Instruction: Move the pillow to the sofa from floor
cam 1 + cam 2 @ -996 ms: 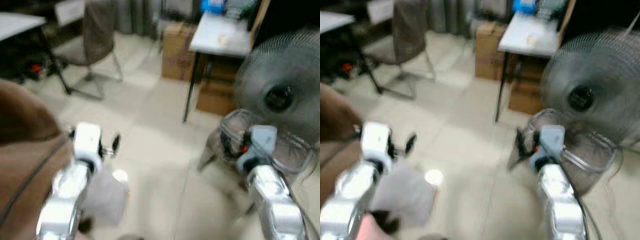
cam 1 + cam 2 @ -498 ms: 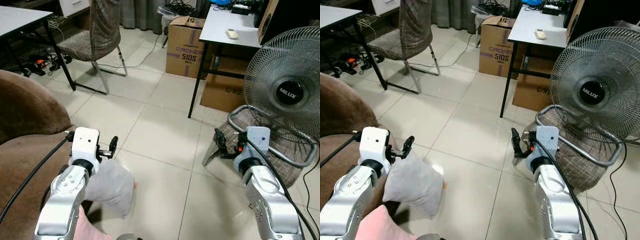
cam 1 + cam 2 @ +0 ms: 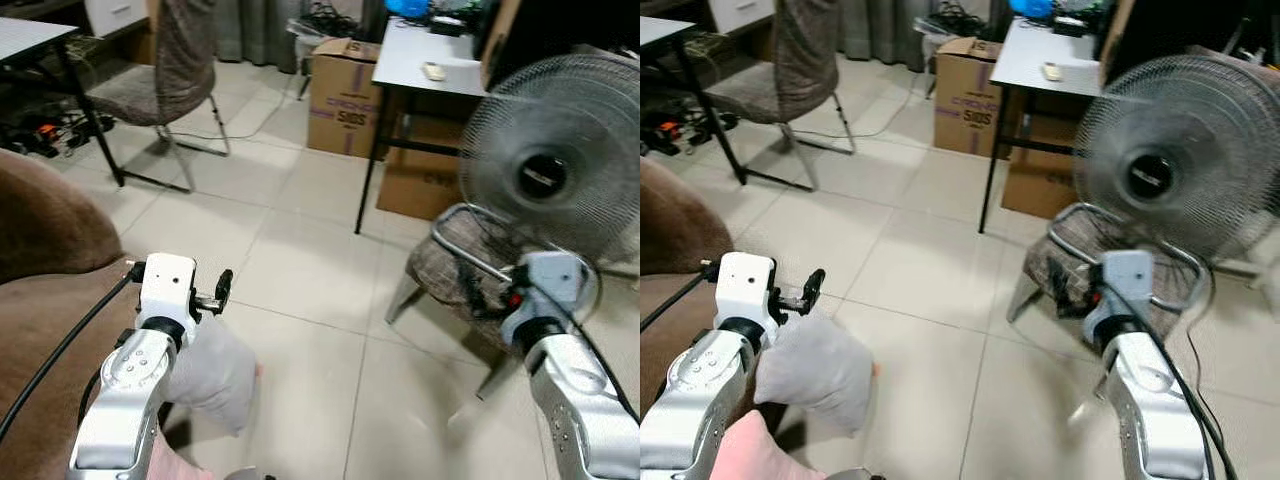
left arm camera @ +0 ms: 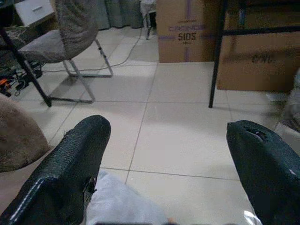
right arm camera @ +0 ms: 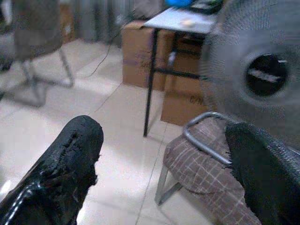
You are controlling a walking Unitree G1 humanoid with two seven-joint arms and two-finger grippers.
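1. Right eye view: grey pillow (image 3: 812, 372) lies low beside the brown sofa (image 3: 670, 262), just under the left arm.
2. Left gripper (image 4: 178, 173) hangs above it, fingers spread, grasping nothing; lower it squarely before closing.
3. Right gripper (image 5: 164, 183) is released, idle near a fan (image 3: 1160, 175) and stool (image 3: 1080, 262).

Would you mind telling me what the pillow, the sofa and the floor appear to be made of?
Pillow: soft grey fabric, matte, sagging in folds. Sofa: brown, suede-like upholstery, dull and rounded; the exact cloth is unclear. Floor: pale glazed tiles, judging by grout lines and faint sheen.
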